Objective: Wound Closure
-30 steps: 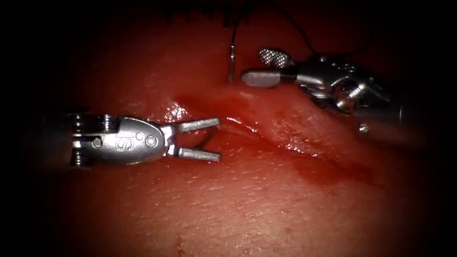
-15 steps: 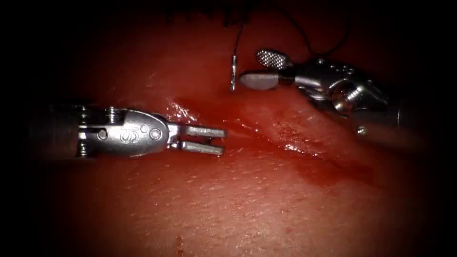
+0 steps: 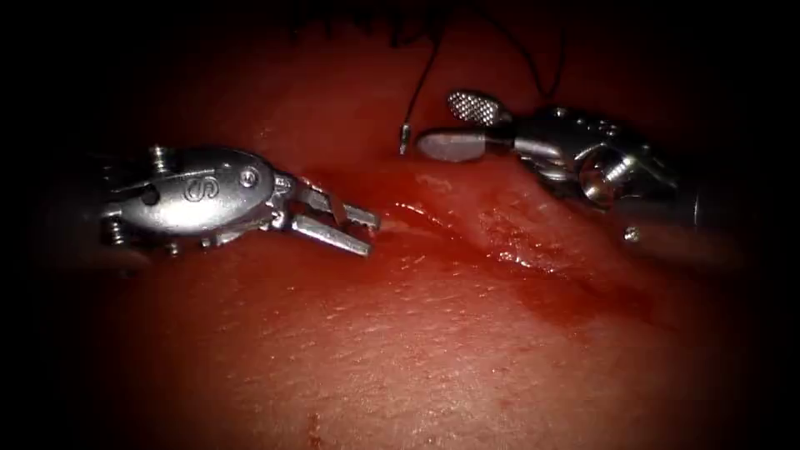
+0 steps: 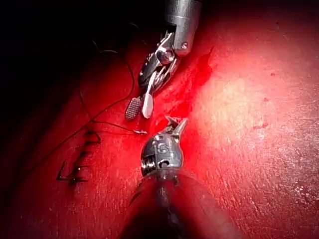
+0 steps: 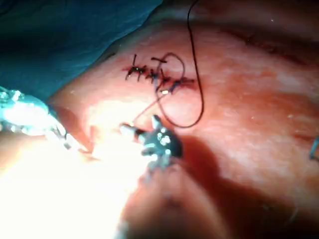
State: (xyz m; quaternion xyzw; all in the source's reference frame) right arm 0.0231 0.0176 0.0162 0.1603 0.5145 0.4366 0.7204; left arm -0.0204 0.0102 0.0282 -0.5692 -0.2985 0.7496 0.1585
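Observation:
The tissue point(image 3: 400, 350) has a cut point(image 3: 500, 242) running diagonally, wet with red fluid. On the cut's left side my left tool point(image 3: 367, 233) has its jaws closed down on the needle near its tip, where it leaves the tissue. The needle's tail point(image 3: 404, 138) sticks up a short way out of the tissue across the cut, and black thread point(image 3: 425, 75) rises from it. Just right of the tail, my right tool point(image 3: 439, 122) has its jaws open and holds nothing. The left wrist view shows the left tool point(image 4: 174, 124) below the open right tool point(image 4: 142, 104).
Dark finished stitches point(image 4: 75, 164) lie along the closed stretch of the cut, seen also as stitches point(image 5: 154, 74) in the right wrist view. Loose thread point(image 5: 199, 99) loops beside them. A blue-green drape point(image 5: 65, 30) borders the tissue.
The left tool's jaws closed from wide open around the needle's emerging end, and the tool rolled and drew back left. The needle's tail sank lower into the tissue. The right tool barely moved.

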